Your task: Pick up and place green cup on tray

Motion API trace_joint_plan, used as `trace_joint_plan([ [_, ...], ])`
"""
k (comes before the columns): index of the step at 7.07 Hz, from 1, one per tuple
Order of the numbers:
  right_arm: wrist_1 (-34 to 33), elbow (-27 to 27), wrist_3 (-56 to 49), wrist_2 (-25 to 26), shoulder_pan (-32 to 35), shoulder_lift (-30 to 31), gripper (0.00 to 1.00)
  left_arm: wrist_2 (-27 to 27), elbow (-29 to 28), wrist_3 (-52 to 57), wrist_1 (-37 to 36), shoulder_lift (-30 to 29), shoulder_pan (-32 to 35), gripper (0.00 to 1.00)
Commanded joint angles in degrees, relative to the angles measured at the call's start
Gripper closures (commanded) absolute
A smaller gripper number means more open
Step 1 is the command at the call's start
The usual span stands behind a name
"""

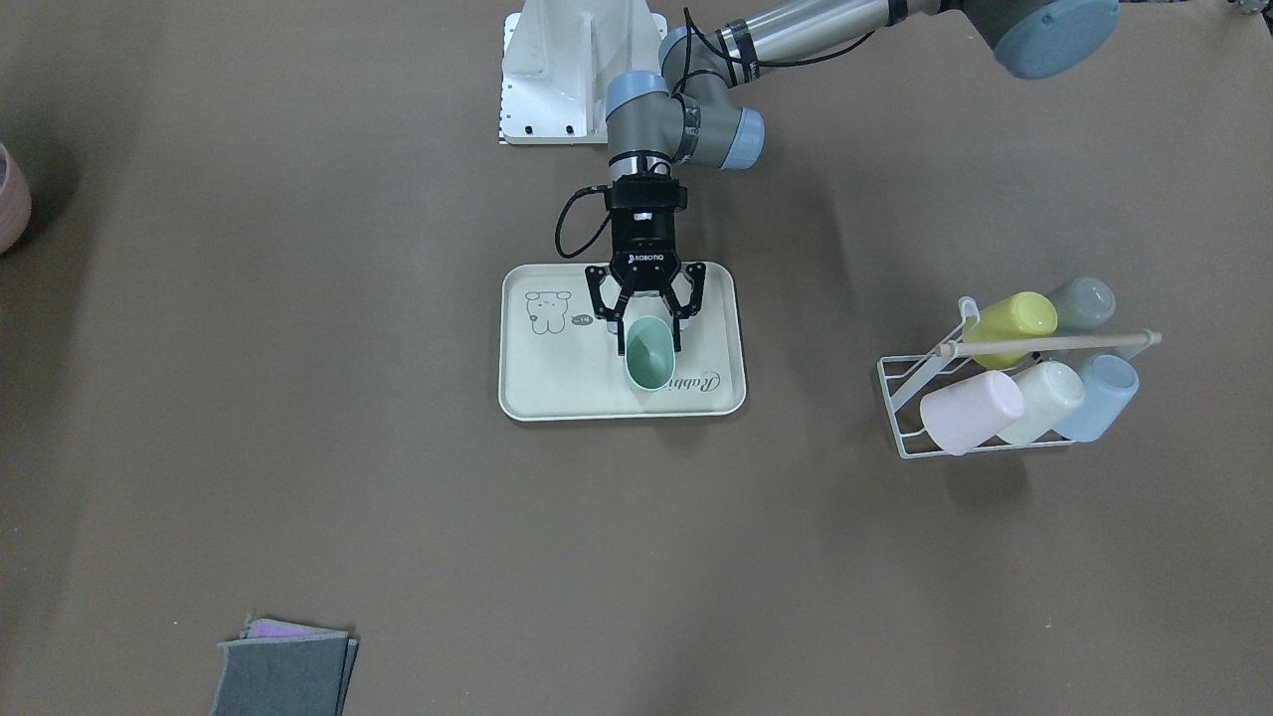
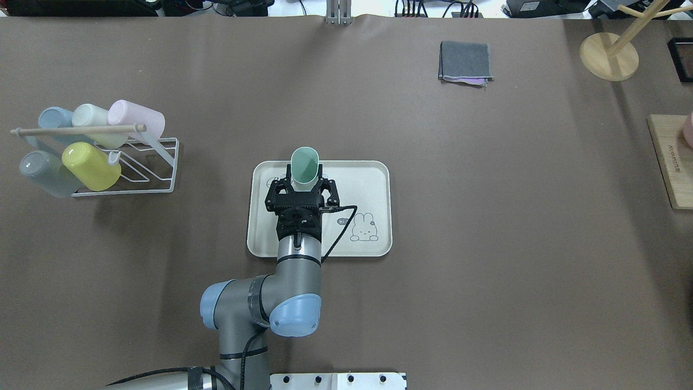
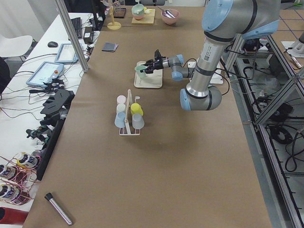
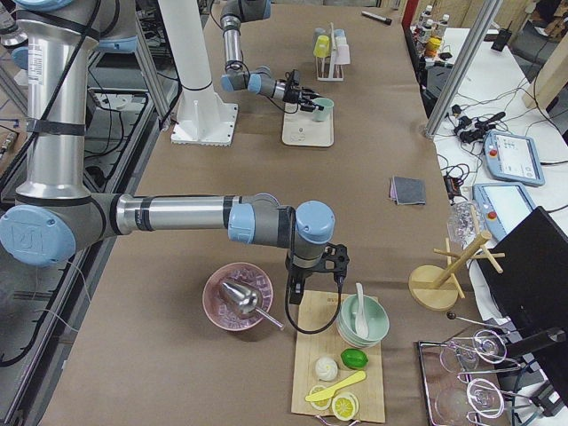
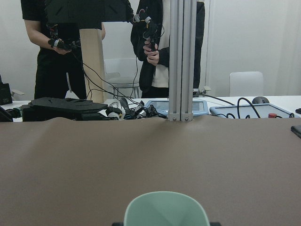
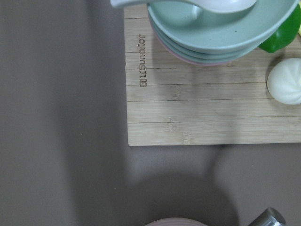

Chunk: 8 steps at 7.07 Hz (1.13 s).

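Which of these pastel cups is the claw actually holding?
The green cup, gripped by the left claw over the tray. The pink cup, cream cup, blue cup, yellow cup and grey cup sit apart in the wire rack.

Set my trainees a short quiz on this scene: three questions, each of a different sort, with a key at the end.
1. True or false: the left gripper holds the green cup over the tray.
2. How many cups sit on the rack? A three; B five; C seven.
3. Fill the gap: the folded cloth is mostly ____.
Key: 1 true; 2 B; 3 grey.
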<state>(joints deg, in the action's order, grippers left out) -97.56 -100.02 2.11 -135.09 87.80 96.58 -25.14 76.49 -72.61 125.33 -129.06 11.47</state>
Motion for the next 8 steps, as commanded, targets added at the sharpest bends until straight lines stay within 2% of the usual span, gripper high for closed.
trace_joint_plan([
  [1,0.0,0.0,0.09,0.09,0.0,0.01,0.0,0.01,-0.2,0.1,0.0,0.12,-0.13,0.49],
  [4,0.0,0.0,0.17,0.09,0.0,-0.08,0.0,0.01,-0.2,0.36,0.0,0.39,-0.49,0.46],
  [5,0.0,0.09,0.26,0.18,0.0,-0.08,0.0,0.09,-0.2,0.45,-0.08,0.47,-0.49,0.4],
  [6,0.0,0.09,0.44,0.18,0.0,-0.17,0.0,0.1,-0.11,0.54,-0.08,0.56,-0.49,0.33],
  [7,0.0,0.17,0.44,0.18,0.0,-0.43,0.0,0.1,0.06,1.41,-0.17,0.56,-0.49,0.02],
  [8,0.0,0.18,0.44,0.18,0.0,-0.43,0.0,0.18,0.24,2.46,-0.09,0.56,-0.49,0.02],
])
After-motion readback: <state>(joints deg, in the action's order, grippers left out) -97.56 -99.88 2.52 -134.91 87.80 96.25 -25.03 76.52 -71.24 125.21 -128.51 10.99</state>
